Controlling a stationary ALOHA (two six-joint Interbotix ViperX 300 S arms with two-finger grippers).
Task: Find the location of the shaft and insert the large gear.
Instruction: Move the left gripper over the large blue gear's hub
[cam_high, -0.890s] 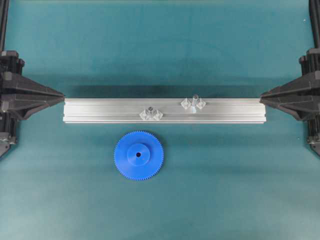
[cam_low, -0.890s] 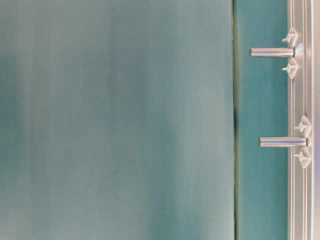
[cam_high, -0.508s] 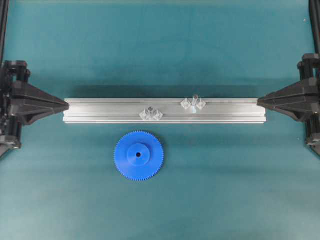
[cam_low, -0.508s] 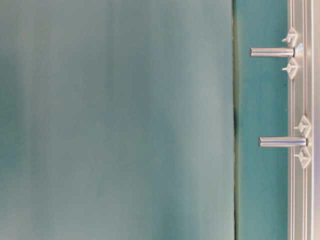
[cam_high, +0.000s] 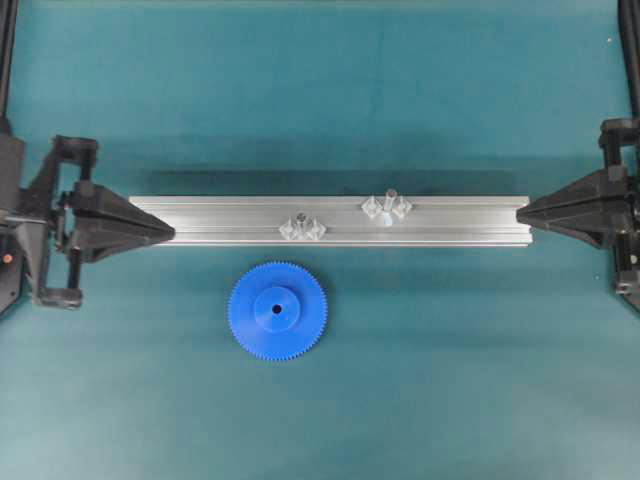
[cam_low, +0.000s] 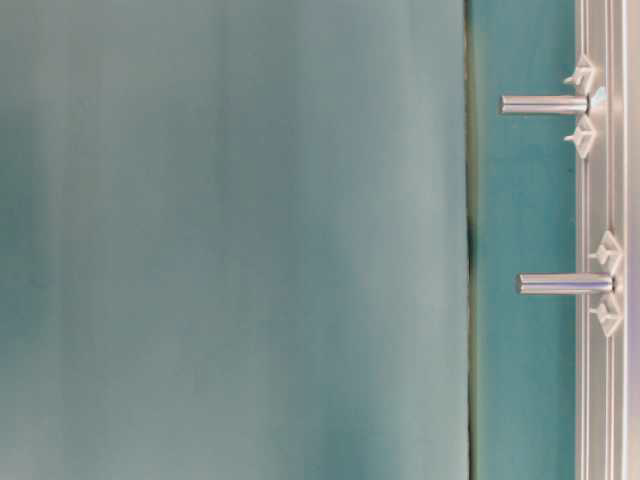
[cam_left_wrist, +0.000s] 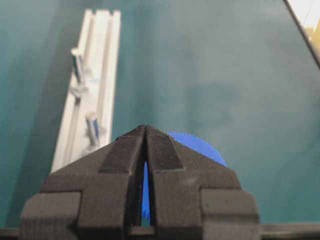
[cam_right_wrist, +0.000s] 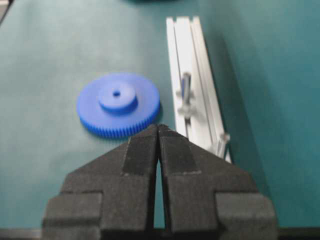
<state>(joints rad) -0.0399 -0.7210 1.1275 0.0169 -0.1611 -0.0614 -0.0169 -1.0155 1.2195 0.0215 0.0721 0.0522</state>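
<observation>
large gear (cam_high: 277, 311) unmoved, left tool (cam_high: 168, 234) advanced over rail (cam_high: 340, 220)

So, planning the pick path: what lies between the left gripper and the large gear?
Only bare teal mat, in the overhead view. The left gripper, shut, points along the aluminium rail; the large gear lies apart beside the rail.

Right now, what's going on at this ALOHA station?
Nothing is being held. The large gear lies flat on the teal mat, in front of an aluminium rail that carries two upright pins. The shaft is the taller pin, right of the shorter pin. The left gripper is shut and empty, its tip over the rail's left end. The right gripper is also shut and empty, at the rail's right end. The gear is not yet picked up.
</observation>
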